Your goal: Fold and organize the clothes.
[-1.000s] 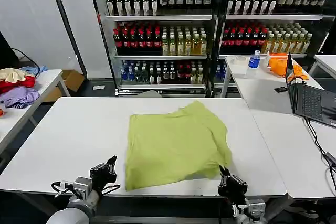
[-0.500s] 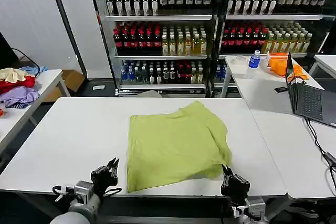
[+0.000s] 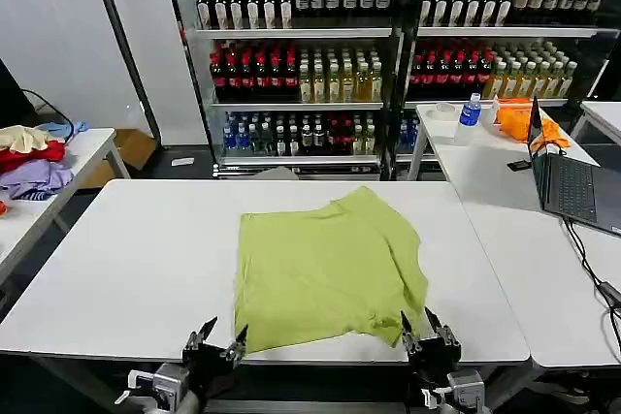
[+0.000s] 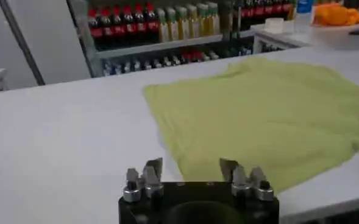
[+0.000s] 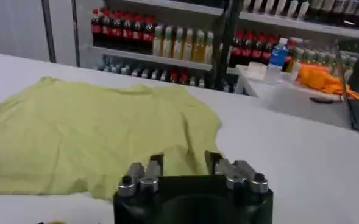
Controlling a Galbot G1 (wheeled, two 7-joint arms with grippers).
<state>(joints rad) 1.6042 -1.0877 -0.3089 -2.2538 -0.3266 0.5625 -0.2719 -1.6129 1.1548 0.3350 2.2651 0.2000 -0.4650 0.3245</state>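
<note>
T-shirt lies spread flat on the white table, roughly mid-table and toward the near edge, plain side up. Mostly smooth; a few creases along its right side, and its near-right corner bunches up a bit. Near hem sits close to the table's front edge.

Left gripper hangs at the near table edge, just off the shirt's near-left corner. Fingers spread apart, nothing between them. In the left wrist view the gripper points at the shirt, with the fabric edge just ahead of the tips.

Right gripper is at the near edge by the shirt's near-right corner, also parted and empty. In the right wrist view that gripper has the shirt hem right in front of it; can't tell if the tips touch cloth.

Laptop on the next table to the right, drinks fridges behind.
</note>
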